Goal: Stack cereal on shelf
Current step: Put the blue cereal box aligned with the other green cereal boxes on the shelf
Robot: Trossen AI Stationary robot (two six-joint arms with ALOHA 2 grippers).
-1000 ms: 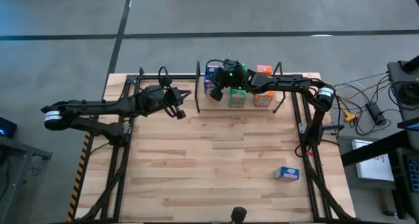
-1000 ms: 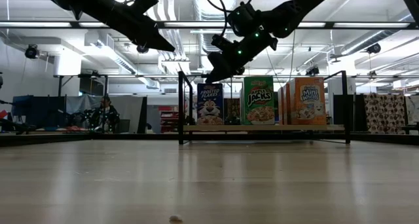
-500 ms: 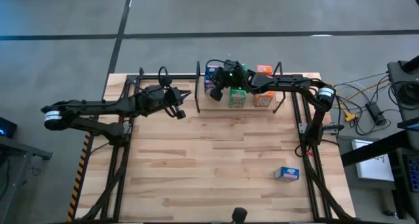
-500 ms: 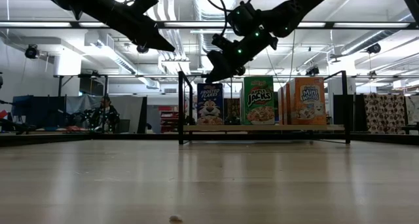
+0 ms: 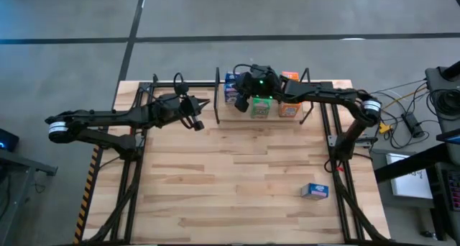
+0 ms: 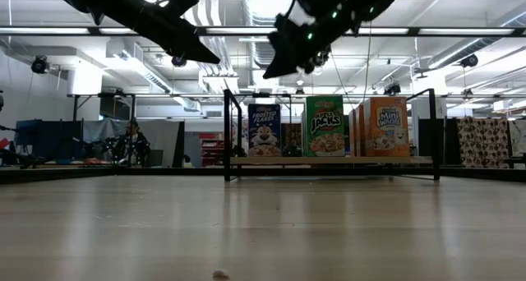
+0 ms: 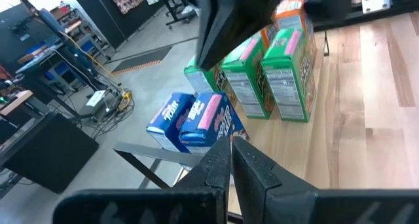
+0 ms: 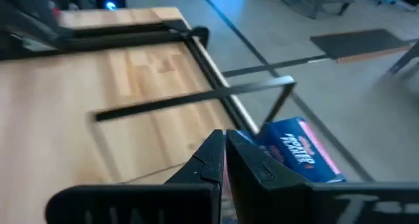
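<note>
Right gripper (image 5: 241, 102), fingers pressed together and empty, hovers above the small light-wood black-framed shelf (image 5: 305, 111) at twelve o'clock, where printed cereal boxes (image 5: 260, 108) stand upright in rows; one blue box (image 5: 314, 190) lies at five o'clock, likely next to fetch. Left gripper (image 5: 199, 125), fingers also together, waits at ten o'clock.

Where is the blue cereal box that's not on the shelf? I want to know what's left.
In the high view the stray blue cereal box lies on the table near its right front corner, beside the right side frame, far from the shelf.
</note>
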